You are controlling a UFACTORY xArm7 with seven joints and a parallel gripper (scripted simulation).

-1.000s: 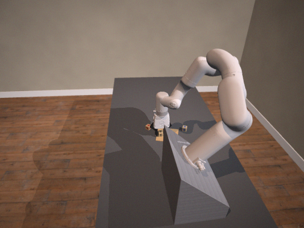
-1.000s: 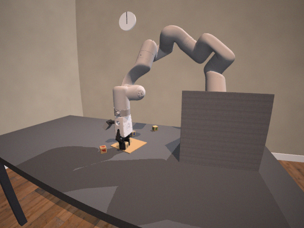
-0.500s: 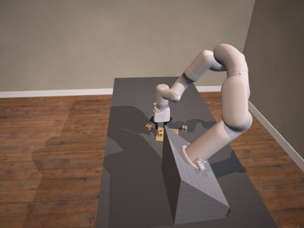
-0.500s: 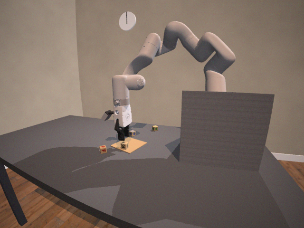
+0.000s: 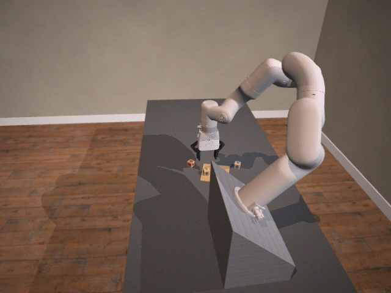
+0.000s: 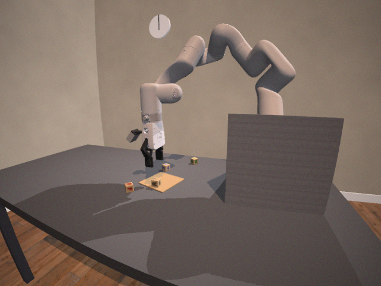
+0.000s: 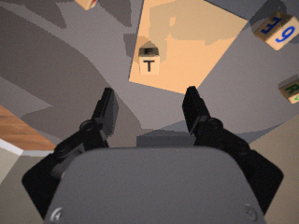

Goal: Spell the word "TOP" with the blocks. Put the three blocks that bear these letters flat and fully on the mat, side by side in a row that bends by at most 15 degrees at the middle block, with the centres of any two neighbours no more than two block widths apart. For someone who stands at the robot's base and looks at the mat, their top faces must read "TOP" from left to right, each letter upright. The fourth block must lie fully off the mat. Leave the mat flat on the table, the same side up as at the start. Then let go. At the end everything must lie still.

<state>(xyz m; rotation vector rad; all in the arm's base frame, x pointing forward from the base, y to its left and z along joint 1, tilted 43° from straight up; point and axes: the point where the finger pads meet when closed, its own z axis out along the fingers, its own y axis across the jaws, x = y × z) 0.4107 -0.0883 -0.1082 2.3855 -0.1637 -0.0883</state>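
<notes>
A tan mat (image 5: 208, 176) lies on the grey table; it also shows in the exterior view (image 6: 161, 181) and the wrist view (image 7: 187, 47). One wooden block (image 7: 149, 61) rests on the mat near its edge, showing a black T on one face and an F on another; I cannot tell which face is up. It also shows in the top and exterior views (image 5: 206, 170) (image 6: 156, 182). My gripper (image 7: 149, 96) (image 6: 152, 161) is open and empty. It hangs above the bare table just beyond the mat's far edge (image 5: 207, 156), apart from the block.
A red-lettered block (image 5: 190, 163) (image 6: 129, 187) lies off the mat on one side. A blue-lettered block (image 5: 237, 164) (image 6: 165, 167) (image 7: 277, 30) and a green-lettered block (image 6: 194, 160) (image 7: 291, 89) lie off it on the other. A tall grey wedge (image 5: 243, 233) holds the arm's base.
</notes>
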